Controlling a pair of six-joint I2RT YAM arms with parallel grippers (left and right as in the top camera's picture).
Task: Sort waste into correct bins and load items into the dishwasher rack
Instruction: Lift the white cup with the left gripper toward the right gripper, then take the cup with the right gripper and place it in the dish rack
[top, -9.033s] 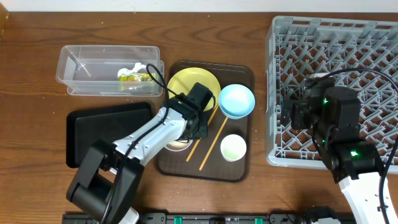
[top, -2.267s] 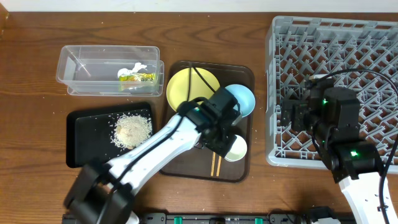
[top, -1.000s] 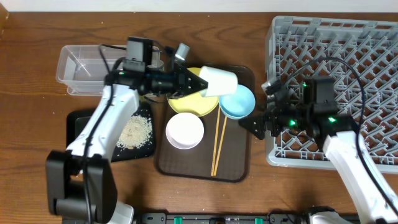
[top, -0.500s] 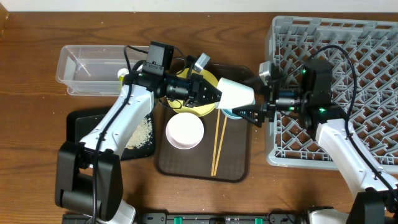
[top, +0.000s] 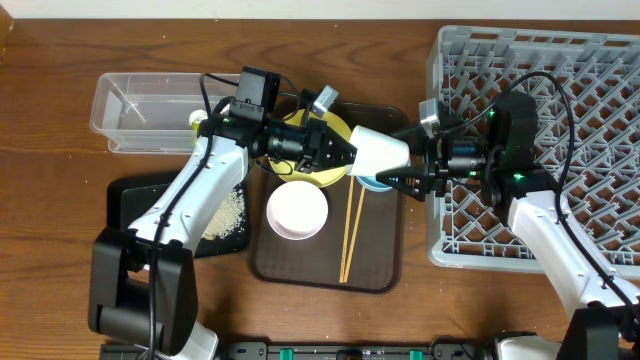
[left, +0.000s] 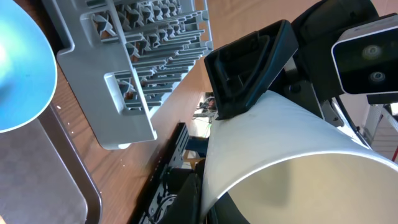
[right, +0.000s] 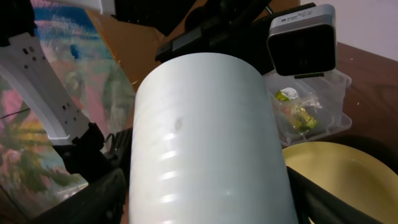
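Cup (top: 380, 152) seemingly over serving tray (top: 380, 262), left of rack (top: 600, 60).

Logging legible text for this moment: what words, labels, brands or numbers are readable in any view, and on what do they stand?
No text can be read in any view.
On the green-yellow-orange snack wrapper in the clear rectangular plastic tub: coloured print, too small and blurred to read.
On the small white cup: no marking.
On the white wrist camera housing: no legible label.
On the grey plastic dishwasher rack: no lettering visible.
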